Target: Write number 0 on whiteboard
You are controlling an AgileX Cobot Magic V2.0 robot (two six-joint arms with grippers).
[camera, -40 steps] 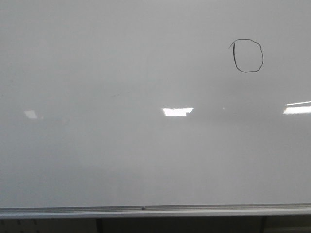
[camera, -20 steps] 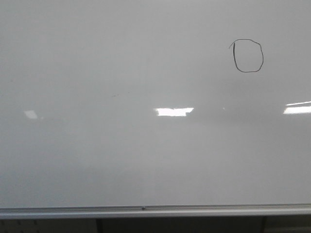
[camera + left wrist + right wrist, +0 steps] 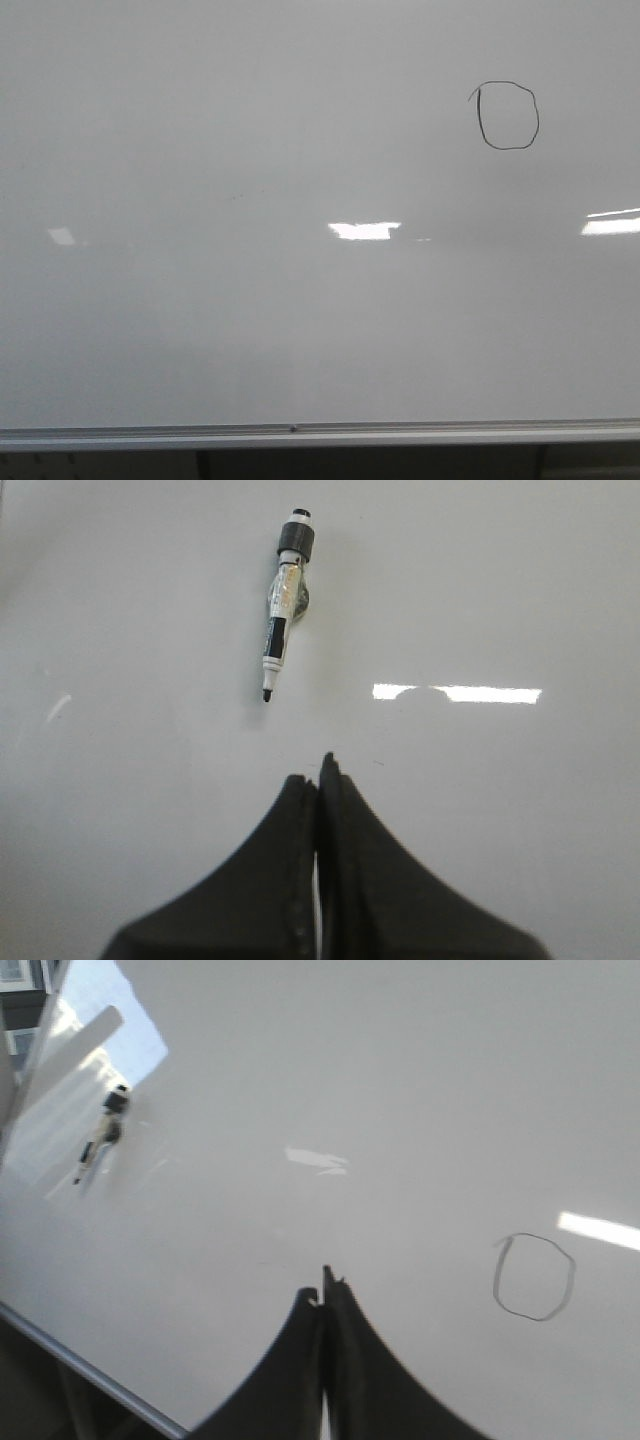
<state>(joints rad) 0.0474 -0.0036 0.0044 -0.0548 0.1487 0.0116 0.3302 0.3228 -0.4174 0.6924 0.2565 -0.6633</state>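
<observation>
Filling the front view is the whiteboard, glossy pale grey-white, with a silver rail along its lower edge and bright light reflections across its middle. The number 0 stands drawn high on the board's right part: a thin black closed loop, straightish on its left side, with a short tick at its top-left.

Left gripper: jaws pressed together, nothing between them. A marker sits against the board surface ahead of these jaws, well apart from them, uncapped tip pointing toward them.

Right gripper: jaws pressed together, nothing held. In the right wrist view the number 0 lies near these jaws, off to one side and apart from them. The same marker shows small and blurred on the opposite side, well apart from the loop.
</observation>
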